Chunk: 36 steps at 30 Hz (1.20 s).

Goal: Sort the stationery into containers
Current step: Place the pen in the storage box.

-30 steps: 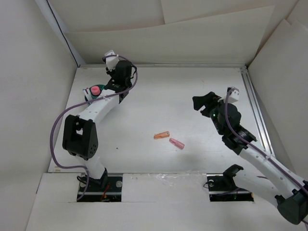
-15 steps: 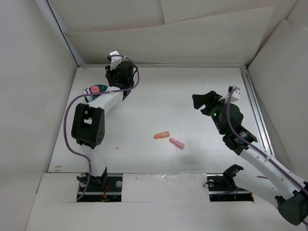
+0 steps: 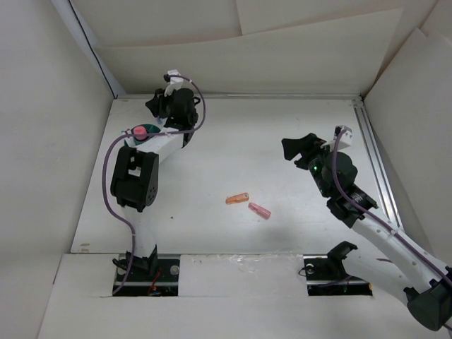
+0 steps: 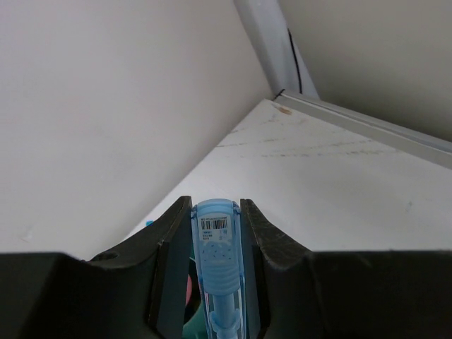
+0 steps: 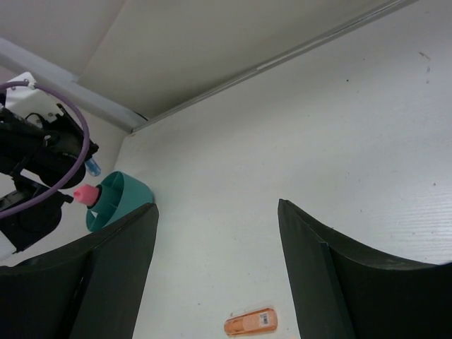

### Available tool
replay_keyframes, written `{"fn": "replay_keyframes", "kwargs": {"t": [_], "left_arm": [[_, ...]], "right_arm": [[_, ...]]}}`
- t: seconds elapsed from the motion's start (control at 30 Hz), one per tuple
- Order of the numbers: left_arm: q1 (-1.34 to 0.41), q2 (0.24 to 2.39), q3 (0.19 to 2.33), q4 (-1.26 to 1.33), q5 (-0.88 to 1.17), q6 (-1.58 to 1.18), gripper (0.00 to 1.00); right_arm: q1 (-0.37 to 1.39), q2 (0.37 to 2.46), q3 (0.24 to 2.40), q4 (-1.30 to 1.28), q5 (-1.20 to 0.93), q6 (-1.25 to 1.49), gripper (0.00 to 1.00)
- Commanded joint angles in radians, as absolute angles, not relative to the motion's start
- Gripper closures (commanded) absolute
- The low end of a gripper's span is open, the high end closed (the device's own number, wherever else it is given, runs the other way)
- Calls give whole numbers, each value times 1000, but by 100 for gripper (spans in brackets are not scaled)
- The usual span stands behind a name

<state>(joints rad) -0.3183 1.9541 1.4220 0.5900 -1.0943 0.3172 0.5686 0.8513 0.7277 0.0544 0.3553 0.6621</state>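
1. Between the fingers of the left gripper (image 4: 214,206): a light-blue pen (image 4: 215,247), pinched along its barrel, with the barcoded end poking just past the fingertips. The jaws are closed to pen width and grip nothing else
2. Under those fingers, the left wrist view shows only a sliver of the teal cup (image 5: 120,198) and the pink piece (image 5: 85,193) standing in it. From the right wrist view, the pen's lower tip hangs just above the cup rim, beside that pink piece
3. Step in hand, as I read it: drop the pen into a compartment. To do it well:
   - centre the lower tip over a free compartment, not over a divider or the pink piece
   - bring the pen nearer vertical and lower the tip below the rim before opening
   - open only a little, so the pen slides down rather than flicks out
   - which compartment lies under the tip can't be told from these views
4. Pose: the left arm reaches into the far-left corner, elbow folded high, wrist over the cup, fingers aimed at the wall corner
5. The right gripper (image 3: 296,150) is spread wide and empty, held above the table. The orange piece (image 3: 237,199) and the pink piece on the table (image 3: 259,210) lie a little way from each other, well apart from its fingers; the orange one shows low between them in the right wrist view
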Motion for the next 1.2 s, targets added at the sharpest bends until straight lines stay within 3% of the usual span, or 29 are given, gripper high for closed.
{"fn": "replay_keyframes", "kwargs": {"t": [0.0, 1.17], "left_arm": [[-310, 1982, 1411, 799, -1157, 527, 93], [-301, 2146, 1335, 1014, -1204, 661, 87]], "right_arm": [[565, 838, 742, 107, 344, 644, 26], [565, 838, 742, 107, 333, 635, 26]]}}
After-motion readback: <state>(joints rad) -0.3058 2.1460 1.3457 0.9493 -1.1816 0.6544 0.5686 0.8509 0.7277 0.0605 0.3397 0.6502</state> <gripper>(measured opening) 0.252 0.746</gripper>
